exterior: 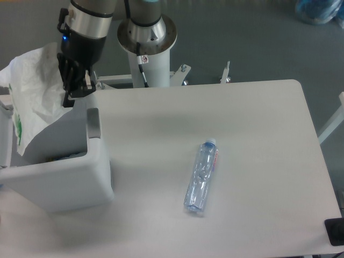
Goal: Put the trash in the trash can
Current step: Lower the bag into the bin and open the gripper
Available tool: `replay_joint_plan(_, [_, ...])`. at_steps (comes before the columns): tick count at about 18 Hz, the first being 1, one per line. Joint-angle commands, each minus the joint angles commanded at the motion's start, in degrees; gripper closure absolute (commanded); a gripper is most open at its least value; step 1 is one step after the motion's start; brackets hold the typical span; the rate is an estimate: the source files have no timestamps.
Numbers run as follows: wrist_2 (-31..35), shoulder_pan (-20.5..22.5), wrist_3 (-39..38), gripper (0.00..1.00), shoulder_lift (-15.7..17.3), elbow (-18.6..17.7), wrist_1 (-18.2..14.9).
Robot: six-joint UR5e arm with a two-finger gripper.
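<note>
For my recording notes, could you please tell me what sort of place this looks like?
Probably a robotics lab or test room: a robot arm on a white pedestal beside a plain white table, grey carpet below, with a staged bin and bottle.
</note>
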Motion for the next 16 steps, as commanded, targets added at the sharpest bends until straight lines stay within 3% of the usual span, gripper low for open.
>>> replay_joint_plan(8, [2.64,-0.18,0.00,1.00,0.27,-0.62,-0.17])
replay_joint_plan(11, [2.37,-0.18,-0.26,0.95,-0.70,0.08,-0.09])
replay_joint_plan(12, [2.20,-0.18,-0.26,0.89,-0.79,0.25,-0.09])
replay_joint_plan(16, [2.11,-0.18,-2.28,0.86,-0.88,0.78,-0.09])
